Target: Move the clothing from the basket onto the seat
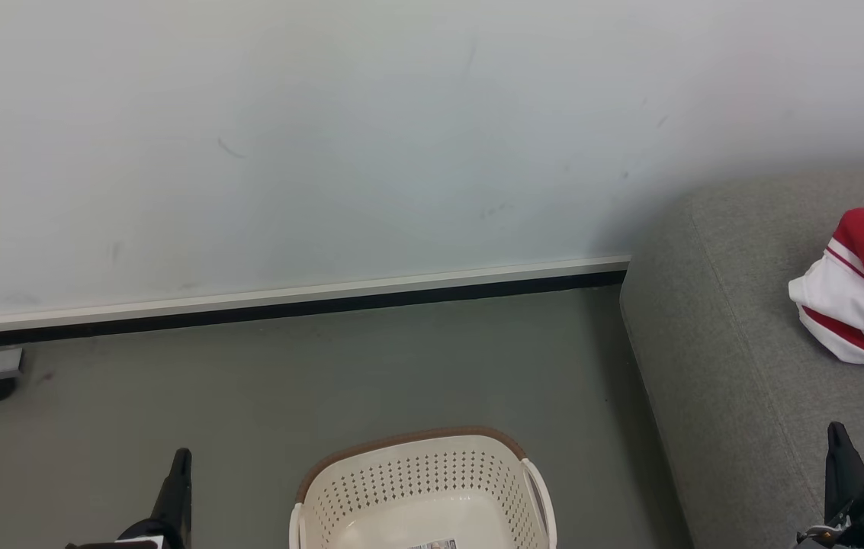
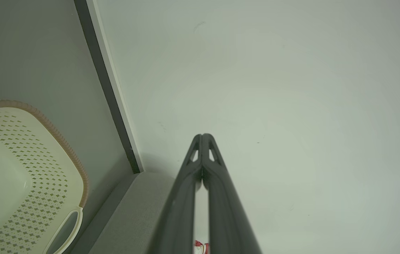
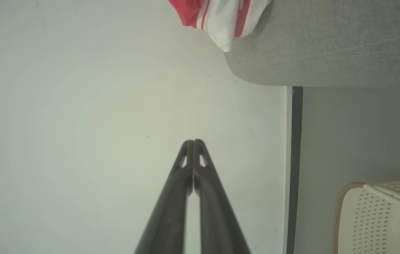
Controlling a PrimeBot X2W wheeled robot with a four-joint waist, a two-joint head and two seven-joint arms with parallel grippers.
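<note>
Clothing (image 1: 859, 305) lies on the grey sofa (image 1: 721, 343), right. Left gripper (image 2: 202, 135) and right gripper (image 3: 193, 141) are pressed together, empty. Check the laundry basket (image 1: 416, 473), its near half hidden.

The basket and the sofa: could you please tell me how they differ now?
The basket is cream perforated plastic with a brown rim; the sofa is grey woven fabric. The basket is smaller than the sofa. The basket's visible inside holds no garment; the sofa bears the red-and-white clothing. Both stand on the grey floor.
</note>
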